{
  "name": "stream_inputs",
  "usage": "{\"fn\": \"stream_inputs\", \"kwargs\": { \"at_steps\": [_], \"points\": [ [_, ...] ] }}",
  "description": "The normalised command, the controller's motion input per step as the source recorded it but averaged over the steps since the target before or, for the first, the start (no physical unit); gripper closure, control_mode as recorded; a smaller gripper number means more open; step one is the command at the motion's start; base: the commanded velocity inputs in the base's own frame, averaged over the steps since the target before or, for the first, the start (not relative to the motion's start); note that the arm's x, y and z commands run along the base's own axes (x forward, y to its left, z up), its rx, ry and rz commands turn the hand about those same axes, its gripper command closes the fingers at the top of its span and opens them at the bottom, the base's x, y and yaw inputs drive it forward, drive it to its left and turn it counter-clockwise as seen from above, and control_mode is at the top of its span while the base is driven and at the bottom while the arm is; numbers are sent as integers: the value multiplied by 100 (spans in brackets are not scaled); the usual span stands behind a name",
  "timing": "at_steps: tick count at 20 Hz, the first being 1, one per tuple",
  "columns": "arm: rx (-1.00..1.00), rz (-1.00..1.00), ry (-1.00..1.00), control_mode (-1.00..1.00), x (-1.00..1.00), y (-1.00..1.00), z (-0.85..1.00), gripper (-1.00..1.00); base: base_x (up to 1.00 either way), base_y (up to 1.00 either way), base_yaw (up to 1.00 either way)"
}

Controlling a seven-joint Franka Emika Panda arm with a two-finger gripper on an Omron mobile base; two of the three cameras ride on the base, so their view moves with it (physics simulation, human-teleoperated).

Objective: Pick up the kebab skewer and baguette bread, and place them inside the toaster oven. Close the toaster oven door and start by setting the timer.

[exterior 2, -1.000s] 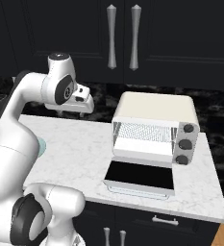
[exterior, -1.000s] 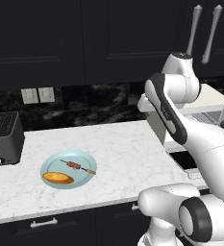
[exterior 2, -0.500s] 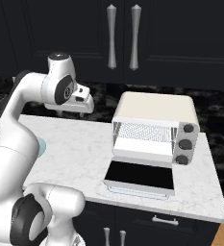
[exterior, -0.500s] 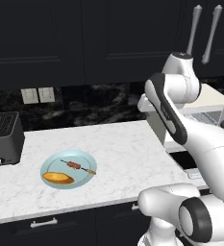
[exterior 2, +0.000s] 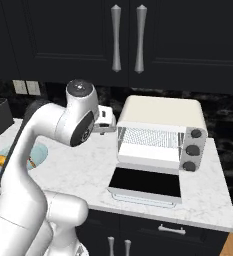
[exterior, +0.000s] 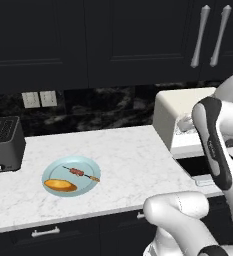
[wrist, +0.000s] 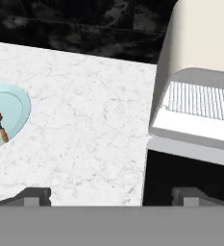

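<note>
Arm (exterior 2: 63,125) has swung slightly toward the oven (exterior 2: 160,117), claw (wrist: 112,194) released and empty, with skewer (exterior: 79,173) and bread (exterior: 60,185) well apart from it, unpicked on the plate (exterior: 86,164).

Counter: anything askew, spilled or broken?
Nothing stands out. The skewer and bread lie side by side on the plate, nothing spilled. The toaster oven sits square with its door folded flat open and the rack bare. The gripper is open and holds nothing.
</note>
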Motion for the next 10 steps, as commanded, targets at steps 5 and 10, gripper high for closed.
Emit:
{"fn": "stream_inputs", "kwargs": {
  "at_steps": [5,10],
  "points": [
    [2,42,-43,-100,-17,-92,-29,-100,0,0,0],
    [14,28,-20,-100,25,-93,-4,-100,0,0,0]
  ]
}}
